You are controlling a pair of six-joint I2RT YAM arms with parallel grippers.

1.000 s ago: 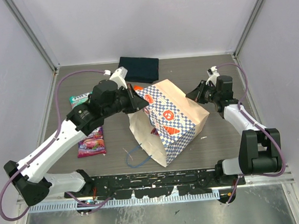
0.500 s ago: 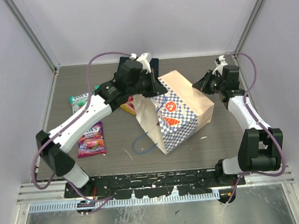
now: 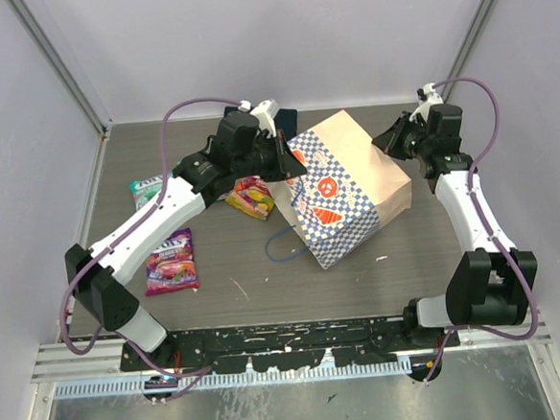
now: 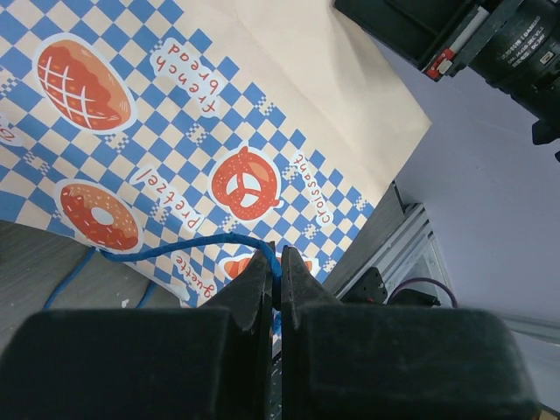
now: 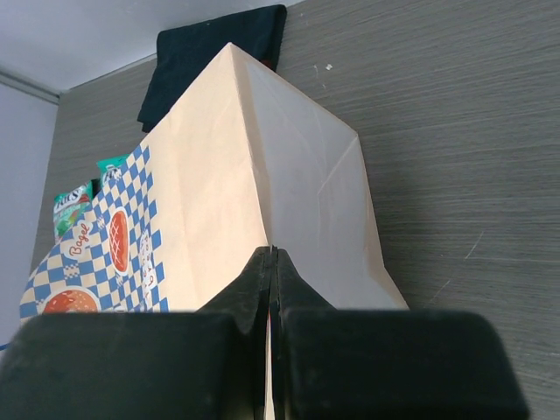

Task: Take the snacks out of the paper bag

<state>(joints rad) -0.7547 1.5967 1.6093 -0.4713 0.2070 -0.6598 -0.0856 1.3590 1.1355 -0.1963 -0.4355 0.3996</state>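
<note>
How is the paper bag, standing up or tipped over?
Tipped over. The paper bag shows its plain bottom sideways, pinched by the right gripper; the left gripper pinches its blue handle.

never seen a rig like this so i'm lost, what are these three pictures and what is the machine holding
These are two robot arms bolted at the near edge of the table, each ending in a two-finger gripper. One picture looks down from above; the other two come from cameras on the wrists. The left gripper is shut on the blue cord handle of the checkered paper bag; the right gripper is shut on the bag's plain end. On the table lie a teal pouch, a purple pouch and an orange pouch, with a dark cloth at the back.
</note>
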